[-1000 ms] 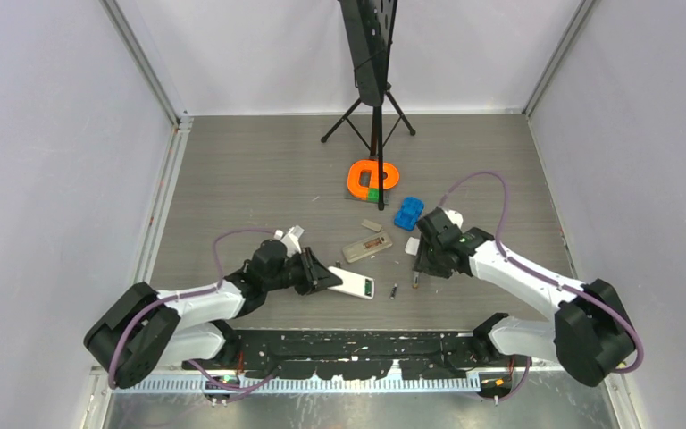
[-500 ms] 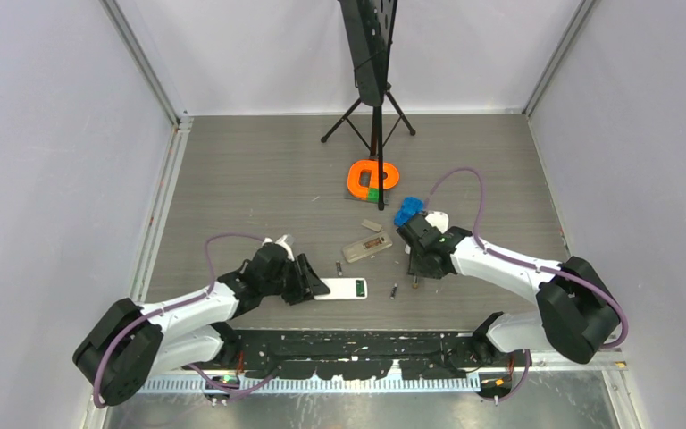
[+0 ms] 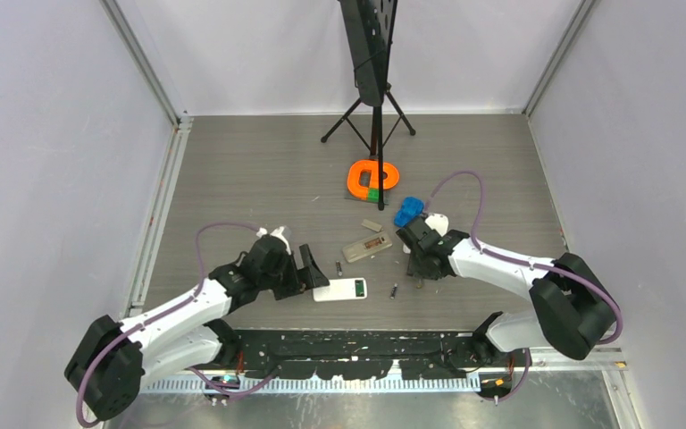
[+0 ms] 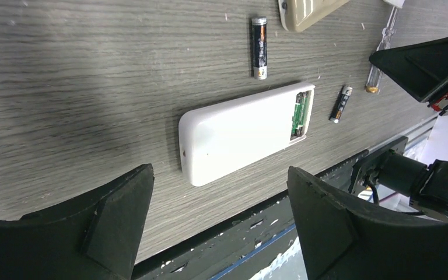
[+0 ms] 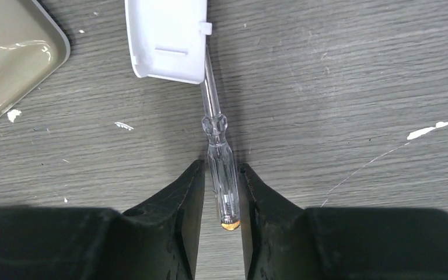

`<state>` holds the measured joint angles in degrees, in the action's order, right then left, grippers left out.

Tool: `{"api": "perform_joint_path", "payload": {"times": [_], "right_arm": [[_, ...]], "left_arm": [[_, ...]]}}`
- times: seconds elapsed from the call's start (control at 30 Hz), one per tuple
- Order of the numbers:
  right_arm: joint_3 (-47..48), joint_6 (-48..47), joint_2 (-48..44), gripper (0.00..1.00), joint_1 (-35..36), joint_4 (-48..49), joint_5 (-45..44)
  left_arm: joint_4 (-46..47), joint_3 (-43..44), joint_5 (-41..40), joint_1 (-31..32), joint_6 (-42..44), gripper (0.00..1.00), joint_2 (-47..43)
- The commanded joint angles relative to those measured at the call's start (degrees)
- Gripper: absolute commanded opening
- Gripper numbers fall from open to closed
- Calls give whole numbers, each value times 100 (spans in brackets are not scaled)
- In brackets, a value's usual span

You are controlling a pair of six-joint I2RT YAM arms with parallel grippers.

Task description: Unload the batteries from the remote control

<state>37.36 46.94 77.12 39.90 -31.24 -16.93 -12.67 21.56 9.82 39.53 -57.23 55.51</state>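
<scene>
The left tool (image 4: 220, 172) is hanging spread and empty over the white remote (image 4: 239, 137), lying flat on the desk (image 4: 64, 87), its end bay looking emptied; one battery (image 4: 259, 46) and a second battery (image 4: 339, 104) are lying loose just beside it, so unloading is seemingly done here. The right tool (image 5: 220, 169) is closing around the screwdriver (image 5: 214, 125). A second ago the left tool was holding that remote askew

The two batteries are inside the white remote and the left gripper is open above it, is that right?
Not quite: the left wrist view shows the two batteries lying on the table beside the white remote. The left gripper is open above it.
</scene>
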Motion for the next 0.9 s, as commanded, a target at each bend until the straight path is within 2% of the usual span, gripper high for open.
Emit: {"api": "perform_joint_path", "payload": {"times": [0.0, 0.13, 0.23, 0.37, 0.47, 0.53, 0.67, 0.77, 0.87], "right_arm": [[-89, 124, 235, 29, 16, 231, -129], [-100, 96, 31, 13, 18, 113, -171], [-20, 124, -434, 5, 18, -240, -336], [60, 131, -1440, 1, 17, -565, -531], [78, -138, -2163, 0, 18, -388, -223], [-24, -599, -2611, 0, 18, 153, 458], [-380, -1438, -3084, 0, 18, 1405, 2786], [-660, -1536, -3035, 0, 19, 2243, 4047], [-668, -1566, -2735, 0, 18, 2576, 4897]], "left_arm": [[-607, 373, -380, 18, 409, 87, -261], [-489, 492, -304, 11, 531, 88, -285], [-330, 577, -136, 11, 624, 89, -194], [26, 666, 106, 11, 696, 91, -14], [267, 757, 295, 17, 794, 95, 80], [393, 872, 434, 12, 910, 99, 140], [661, 1122, 1193, -208, 1372, 100, 263], [1176, 1085, 2006, -554, 1277, 100, 265], [1967, 945, 2628, -790, 962, 100, 279]]}}
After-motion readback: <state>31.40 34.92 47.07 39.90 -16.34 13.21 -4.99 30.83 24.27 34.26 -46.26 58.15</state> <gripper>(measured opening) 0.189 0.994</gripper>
